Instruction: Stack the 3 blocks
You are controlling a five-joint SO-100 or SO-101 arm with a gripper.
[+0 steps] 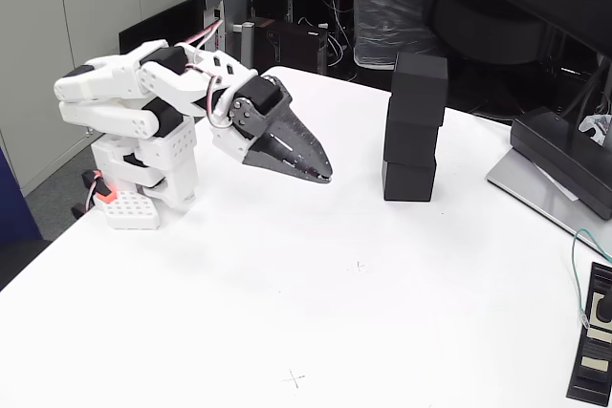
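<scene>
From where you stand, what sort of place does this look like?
Probably a lab or office workroom: a white table holds a small robot arm and three stacked black blocks, with cabled equipment behind and a laptop at the right edge.

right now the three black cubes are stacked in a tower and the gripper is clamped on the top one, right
Not quite. The three black cubes do stand stacked in a tower, but the gripper is not on the top one: in the fixed view it hangs apart from the tower, to its left, holding nothing, jaws shut.

three black blocks (413, 131), one flat black device (595, 333)
</scene>
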